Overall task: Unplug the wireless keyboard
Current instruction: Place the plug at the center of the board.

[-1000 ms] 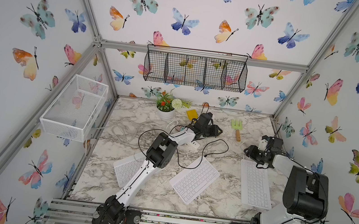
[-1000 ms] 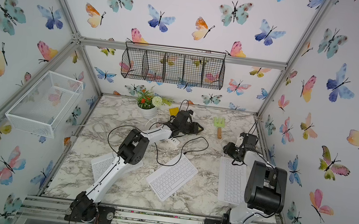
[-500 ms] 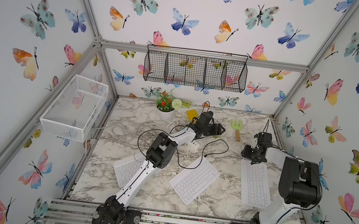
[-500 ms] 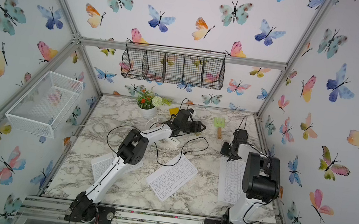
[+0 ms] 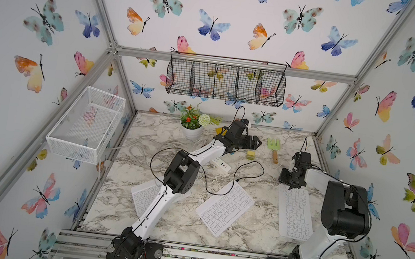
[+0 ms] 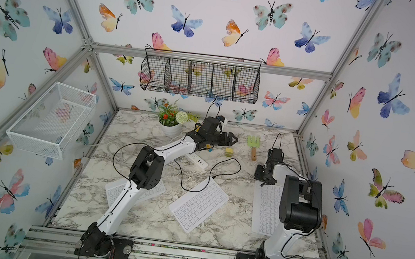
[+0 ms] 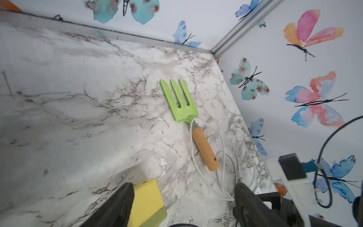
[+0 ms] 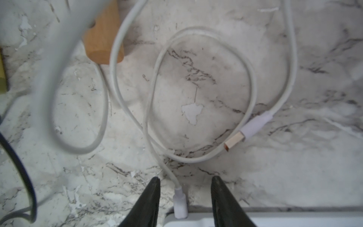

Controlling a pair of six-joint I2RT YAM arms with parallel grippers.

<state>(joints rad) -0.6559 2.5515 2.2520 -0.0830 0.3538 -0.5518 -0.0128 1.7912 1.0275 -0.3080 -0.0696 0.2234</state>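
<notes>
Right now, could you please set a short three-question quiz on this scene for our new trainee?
1. Multiple choice: how many white keyboards lie on the marble table? A two, B three, C four.
2. True or false: in the right wrist view, the right gripper has its jaws apart, one on each side of the white plug.
3. Short answer: what colour is the garden fork's pronged head?

Key: 1 B. 2 True. 3 Green.
</notes>
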